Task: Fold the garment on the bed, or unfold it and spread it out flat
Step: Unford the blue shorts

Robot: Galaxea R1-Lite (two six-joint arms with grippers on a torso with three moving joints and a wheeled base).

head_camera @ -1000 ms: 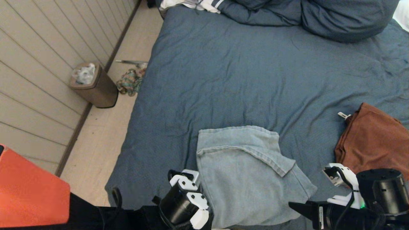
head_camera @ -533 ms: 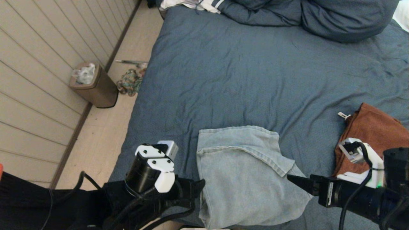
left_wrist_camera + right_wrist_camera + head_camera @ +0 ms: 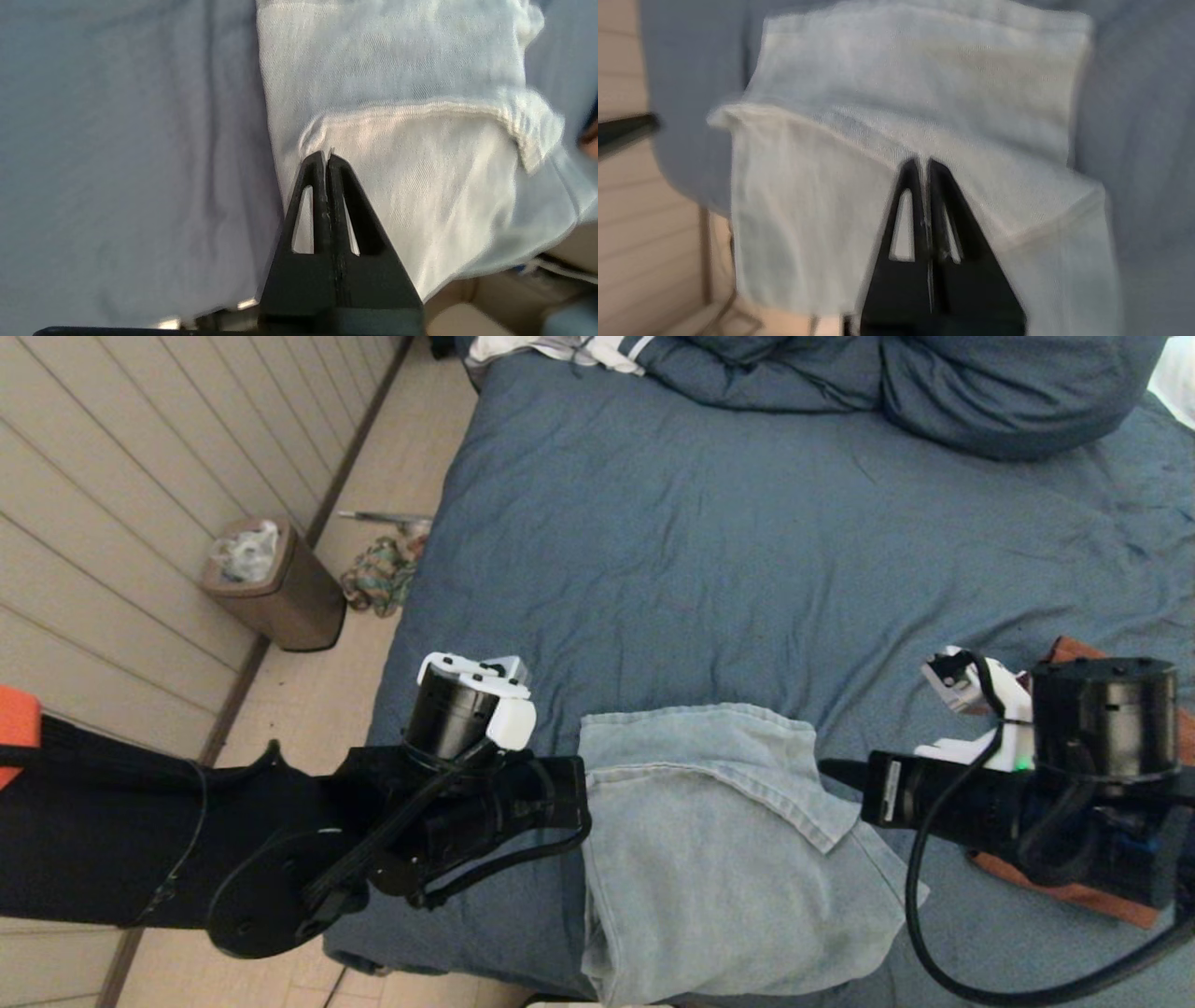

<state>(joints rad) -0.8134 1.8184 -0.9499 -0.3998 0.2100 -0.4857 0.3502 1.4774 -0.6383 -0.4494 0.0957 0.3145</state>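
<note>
Now, head view: the light denim garment [image 3: 719,859] is lying folded on the bed [image 3: 747,569], at the bed's near edge, in the same spot and shape as one second ago. Both arms are sitting higher and further onto the bed than before. The left gripper [image 3: 581,793] is pointing at the garment's left edge, where a second ago it was low at the garment's near left corner. The right gripper [image 3: 831,770] is pointing at the garment's right side, beside the folded flap; earlier it was lower, near the garment's near right corner. A rust-brown cloth [image 3: 1074,887] is lying right of the garment, now largely hidden behind the right arm.

Left wrist view: the left gripper [image 3: 325,158] is showing its jaws pressed together, tips over the garment's [image 3: 397,140] seamed edge; whether cloth is pinched between them I cannot tell.

Right wrist view: the right gripper [image 3: 923,163] is likewise showing jaws together, tips over the garment's [image 3: 901,93] diagonal fold line; any grip on cloth is unclear.
</note>
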